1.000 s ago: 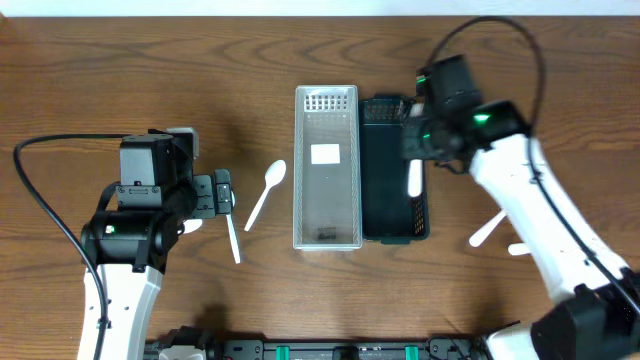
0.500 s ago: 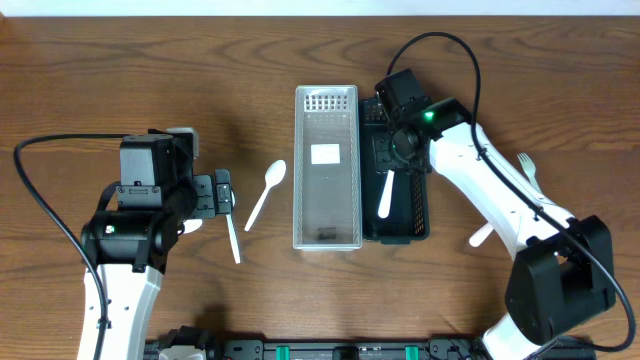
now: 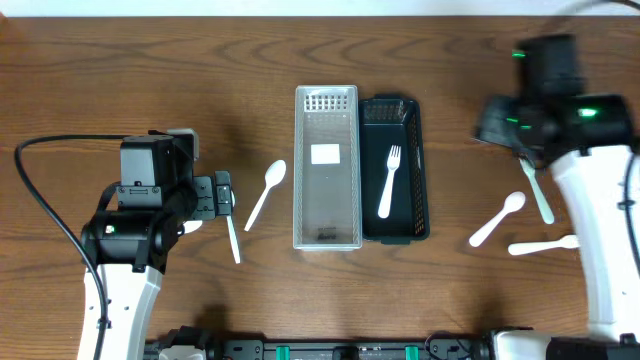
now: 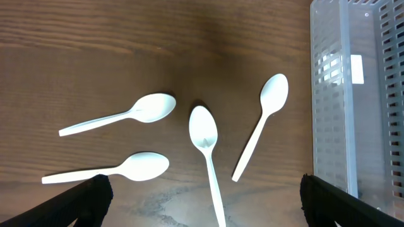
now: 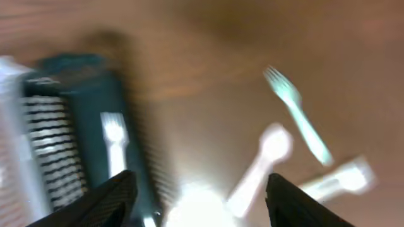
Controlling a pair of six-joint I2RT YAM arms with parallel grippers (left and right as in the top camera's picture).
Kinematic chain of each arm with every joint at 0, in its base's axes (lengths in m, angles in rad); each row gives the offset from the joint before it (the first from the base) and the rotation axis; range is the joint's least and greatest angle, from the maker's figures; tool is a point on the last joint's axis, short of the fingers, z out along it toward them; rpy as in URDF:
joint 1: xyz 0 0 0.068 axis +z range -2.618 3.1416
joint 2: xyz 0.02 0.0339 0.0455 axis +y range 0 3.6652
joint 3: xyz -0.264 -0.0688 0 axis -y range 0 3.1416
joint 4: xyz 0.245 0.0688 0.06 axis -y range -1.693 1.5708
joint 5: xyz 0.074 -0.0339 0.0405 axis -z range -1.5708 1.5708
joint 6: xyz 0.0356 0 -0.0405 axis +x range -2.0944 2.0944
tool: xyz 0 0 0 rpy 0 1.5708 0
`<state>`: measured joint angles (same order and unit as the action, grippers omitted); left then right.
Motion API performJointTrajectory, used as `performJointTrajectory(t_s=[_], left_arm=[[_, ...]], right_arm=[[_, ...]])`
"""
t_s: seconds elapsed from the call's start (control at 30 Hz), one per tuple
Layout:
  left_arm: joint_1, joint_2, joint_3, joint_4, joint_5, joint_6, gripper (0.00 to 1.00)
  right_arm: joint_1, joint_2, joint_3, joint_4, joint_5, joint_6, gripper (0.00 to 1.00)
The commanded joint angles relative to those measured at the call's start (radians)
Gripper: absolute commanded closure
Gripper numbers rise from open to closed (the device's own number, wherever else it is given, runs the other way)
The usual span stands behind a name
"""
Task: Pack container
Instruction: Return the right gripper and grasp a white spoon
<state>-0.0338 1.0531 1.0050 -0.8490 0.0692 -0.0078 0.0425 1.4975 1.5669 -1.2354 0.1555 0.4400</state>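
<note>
A clear container [image 3: 326, 165] and a dark container [image 3: 395, 168] stand side by side at the table's middle. One white fork [image 3: 388, 182] lies in the dark one, also seen blurred as the fork [image 5: 113, 142]. My right gripper [image 3: 497, 122] is open and empty, raised to the right of the containers above a loose spoon [image 3: 498, 219] and fork [image 3: 537, 192]. My left gripper [image 3: 222, 193] is open and empty above several white spoons [image 4: 205, 132], left of the clear container [image 4: 356, 94].
Another white utensil [image 3: 543, 244] lies at the right near the front edge. A spoon [image 3: 266, 193] rests between my left gripper and the clear container. In the right wrist view, a blurred spoon [image 5: 265, 157] and fork [image 5: 297, 113] lie on bare wood.
My right gripper opened over the dark container, left the fork inside it, and swung away to the right above the loose utensils. The left arm has not moved.
</note>
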Motion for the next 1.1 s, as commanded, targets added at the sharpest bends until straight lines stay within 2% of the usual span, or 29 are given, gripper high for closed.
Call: performJointTrajectory(t_s=[0.0,0.13,0.2,0.4,1.07], left_arm=[[0.001,0.002,0.017,-0.003,0.003,-0.013,0.03],[0.001,0.002,0.017,-0.003,0.003,-0.013,0.03],[0.001,0.002,0.017,-0.003,0.003,-0.013,0.03],[0.001,0.002,0.017,-0.007,0.003,-0.013,0.03],[0.001,0.002,0.016,-0.014,0.003,-0.013,0.03]], right_arm=[[-0.090,0.033,-0.071,-0.031,-0.011,0.110,0.30],[-0.153,0.036,-0.235,0.049,-0.040,0.144,0.25],[-0.168,0.036,-0.343,0.140,-0.040,0.148,0.22],[-0.198,0.052,-0.527,0.333,-0.040,0.146,0.21],[-0.268,0.293,-0.551,0.537,-0.040,0.095,0.18]])
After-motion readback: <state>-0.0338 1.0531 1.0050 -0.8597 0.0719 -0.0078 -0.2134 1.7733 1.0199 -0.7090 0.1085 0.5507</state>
